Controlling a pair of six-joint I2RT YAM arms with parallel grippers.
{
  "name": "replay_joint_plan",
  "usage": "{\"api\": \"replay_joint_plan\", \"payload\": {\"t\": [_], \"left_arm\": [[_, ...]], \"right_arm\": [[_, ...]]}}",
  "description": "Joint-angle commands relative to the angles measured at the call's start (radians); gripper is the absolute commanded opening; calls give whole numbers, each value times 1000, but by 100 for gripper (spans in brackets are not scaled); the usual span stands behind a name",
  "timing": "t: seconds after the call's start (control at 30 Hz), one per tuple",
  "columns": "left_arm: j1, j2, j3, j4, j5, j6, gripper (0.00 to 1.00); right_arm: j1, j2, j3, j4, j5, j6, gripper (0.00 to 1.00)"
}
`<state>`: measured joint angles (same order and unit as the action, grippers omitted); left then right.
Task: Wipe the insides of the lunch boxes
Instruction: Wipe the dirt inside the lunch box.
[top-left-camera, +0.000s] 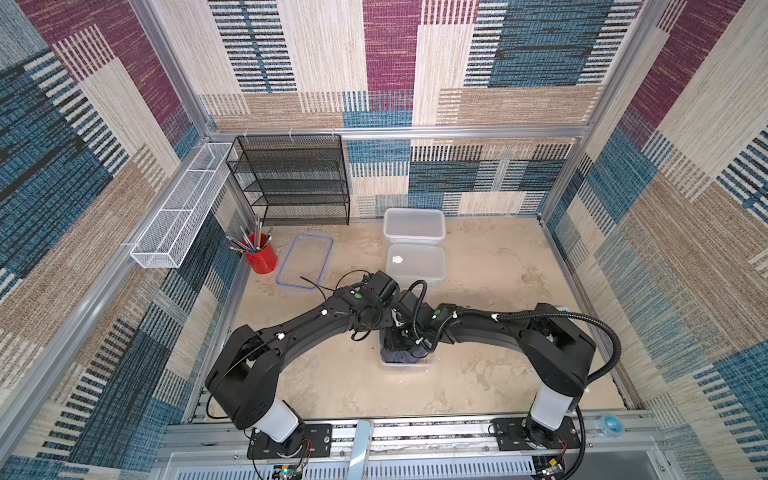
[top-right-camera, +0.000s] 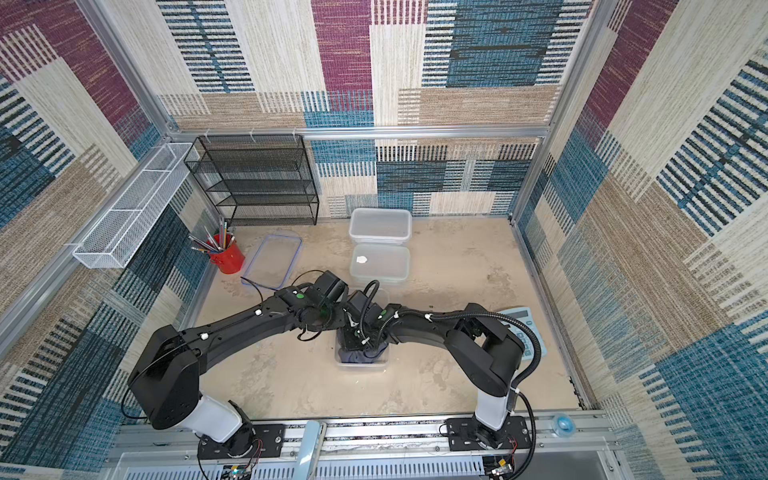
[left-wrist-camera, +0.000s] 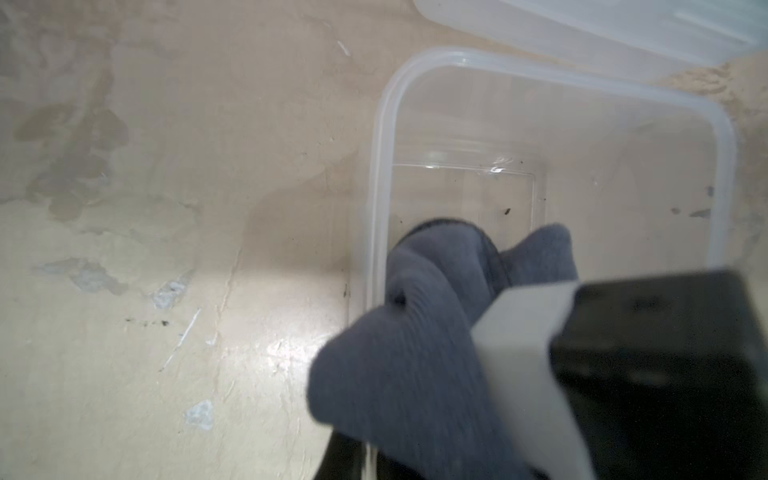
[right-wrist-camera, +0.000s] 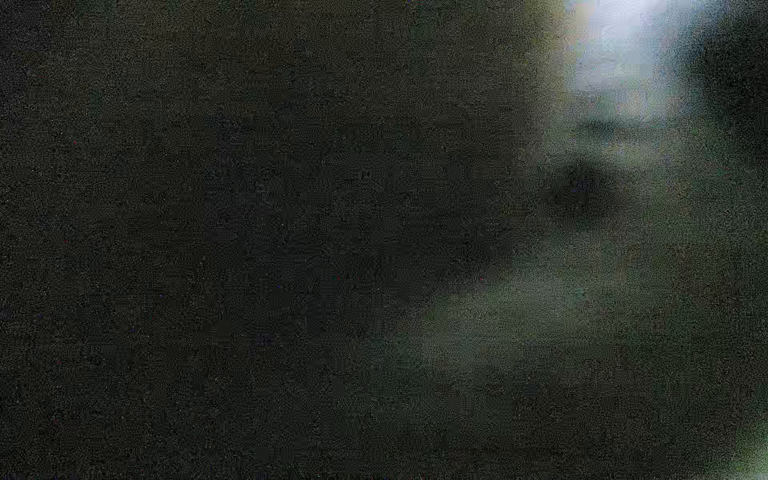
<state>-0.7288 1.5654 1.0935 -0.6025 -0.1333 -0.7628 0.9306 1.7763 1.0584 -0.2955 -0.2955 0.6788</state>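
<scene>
The small clear lunch box stands at mid-table, and its rim shows in the left wrist view. A grey cloth is bunched inside it. My right gripper reaches down into this box, shut on the cloth; its wrist view is dark and blurred. My left gripper is shut on the box's side wall, whose rim runs between the dark fingers. Behind stand a shallow frosted lunch box and a deep one.
A blue-rimmed lid lies at the back left beside a red cup of pencils. A black mesh rack and a white wire basket line the walls. A calculator lies under the right arm.
</scene>
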Motion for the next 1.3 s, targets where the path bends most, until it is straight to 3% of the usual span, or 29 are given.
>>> {"api": "replay_joint_plan", "payload": {"t": [0.0, 0.13, 0.33, 0.5, 0.77, 1.0, 1.1, 1.27], "left_arm": [[1, 1, 18, 10, -74, -20, 0], [1, 0, 23, -12, -89, 4, 0], [1, 15, 24, -54, -74, 42, 0], [2, 24, 13, -63, -18, 60, 0], [-5, 7, 0, -63, 42, 94, 0], [-18, -1, -22, -66, 78, 111, 0], [-23, -1, -24, -66, 83, 109, 0], [-24, -2, -5, -65, 97, 97, 0]], "right_arm": [[12, -29, -25, 14, -113, -38, 0], [13, -72, -63, -55, -64, -39, 0], [11, -141, -34, -226, 161, -5, 0], [5, -169, -13, -260, 279, 19, 0], [-72, -102, 16, -232, 378, 23, 0], [-107, -18, 204, -211, 472, -30, 0], [-107, 37, 284, -191, 469, -45, 0], [-105, 111, 313, -95, 344, -23, 0]]}}
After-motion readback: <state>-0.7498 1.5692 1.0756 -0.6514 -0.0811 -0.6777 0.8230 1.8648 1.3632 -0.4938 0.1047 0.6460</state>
